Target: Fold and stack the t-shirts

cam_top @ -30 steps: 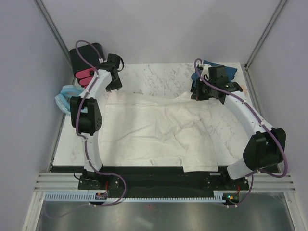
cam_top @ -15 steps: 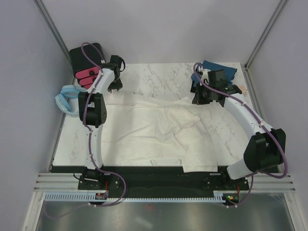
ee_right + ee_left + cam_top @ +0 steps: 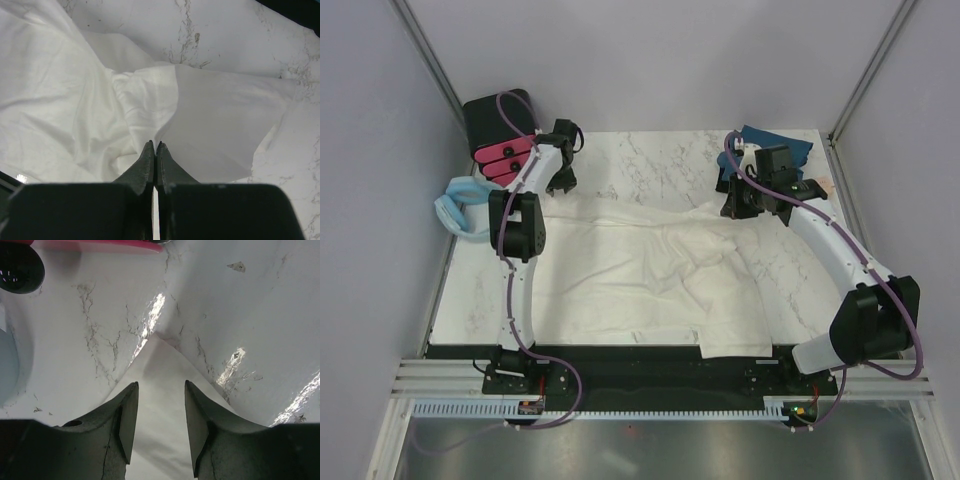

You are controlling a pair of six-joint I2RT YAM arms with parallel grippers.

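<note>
The cream-white t-shirt (image 3: pixel 640 270) lies spread over the marble table (image 3: pixel 650 160), wrinkled toward the right. My left gripper (image 3: pixel 561 181) is open over its far left corner. In the left wrist view that pointed corner (image 3: pixel 159 357) lies flat on the table and runs between the open fingers of the left gripper (image 3: pixel 161 385). My right gripper (image 3: pixel 734 206) is shut on the shirt's far right edge. In the right wrist view the right gripper (image 3: pixel 155 144) pinches a fold of white cloth (image 3: pixel 210 120). The dark teal-blue t-shirt (image 3: pixel 788 146) lies bunched at the back right corner.
A black box with pink drawers (image 3: pixel 498 142) stands at the back left; its pink edge (image 3: pixel 100 244) shows in the left wrist view. A pale blue padded ring (image 3: pixel 458 207) lies at the table's left edge. Grey walls close in the sides.
The left gripper has moved down toward the table. The shirt's far edge lies much as before.
</note>
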